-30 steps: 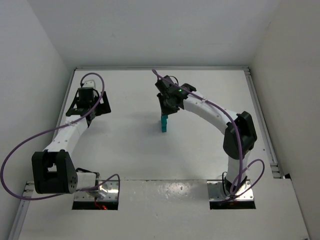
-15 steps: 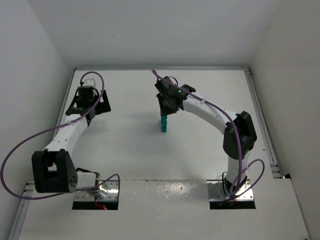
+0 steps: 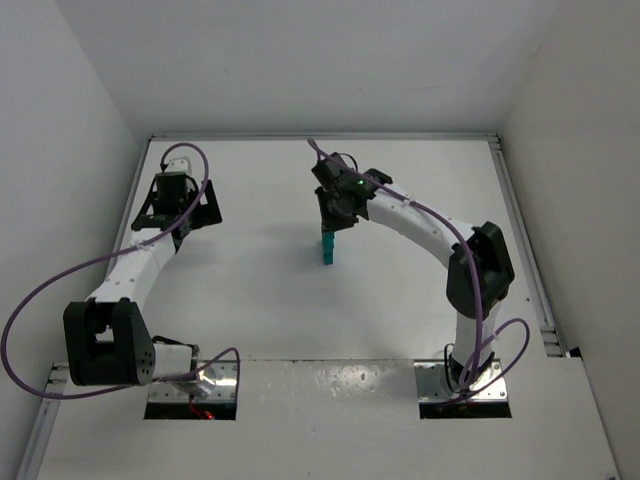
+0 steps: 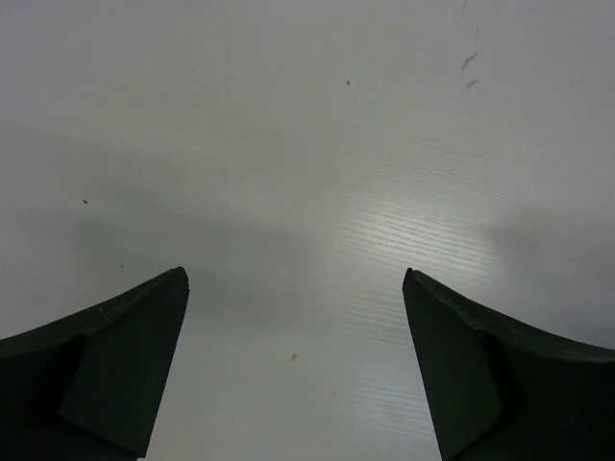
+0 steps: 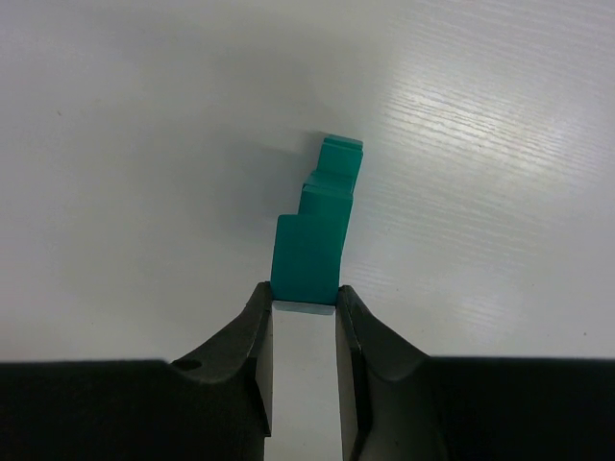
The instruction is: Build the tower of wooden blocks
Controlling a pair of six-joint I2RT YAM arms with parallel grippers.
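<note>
Right wrist: right gripper (image 5: 303,294) clenched on top block (image 5: 306,254) of tower (image 5: 332,190) | left gripper (image 4: 295,288) spread, empty | wood likely light, stiff, slick; column tippy, so pinch flat sides

The left arm extends from its base up the left side, and the left gripper (image 4: 295,279) faces downward with its jaws spread wide and nothing between them. The right arm bends at the elbow and reaches inward to mid-table. The right gripper (image 5: 304,293) points down, its fingers (image 5: 245,331) pinched narrowly on a teal-green block (image 5: 307,254).
</note>
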